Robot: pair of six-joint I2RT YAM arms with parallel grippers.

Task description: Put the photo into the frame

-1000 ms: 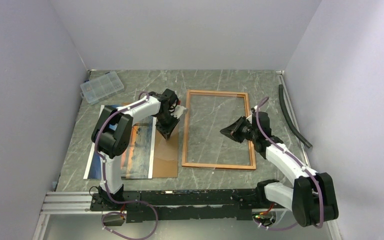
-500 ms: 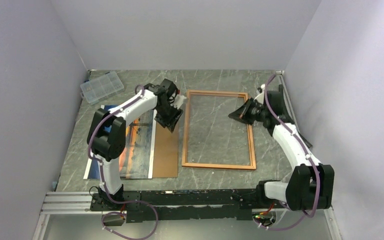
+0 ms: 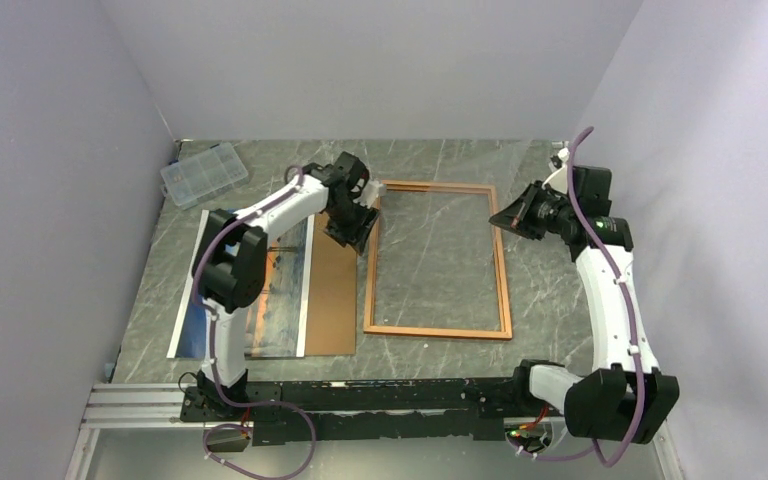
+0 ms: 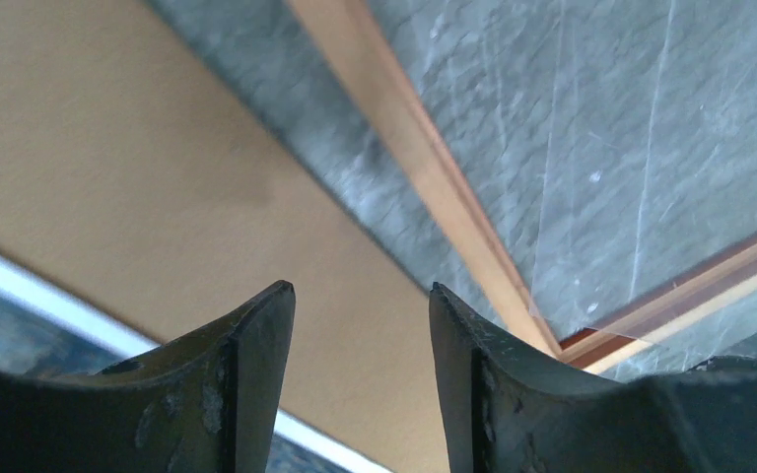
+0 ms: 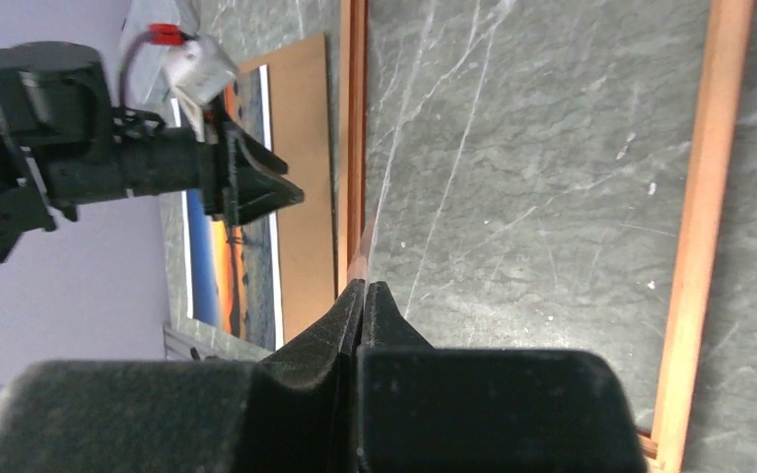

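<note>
While the frame (image 3: pixel 504 270) lies lengthwise near-to-far, left end effector (image 4: pixel 362 301) about half open; right end effector (image 5: pixel 363 288) closed.

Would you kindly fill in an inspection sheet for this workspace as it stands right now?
Surface: grey marbled table, no spills seen.
Job's things: frame lies flat and empty; photo lies flat to its left, partly under the left arm, not yet in the frame.
Clutter: brown backing board between photo and frame; clear organiser box at the far left corner.
Grippers: left gripper open, empty, above the board's edge by the frame; right gripper with fingers shut, holding a thin clear sheet, over the frame's right side.
Cables: purple cables run along both arms.
Surroundings: plain walls on three sides.
</note>
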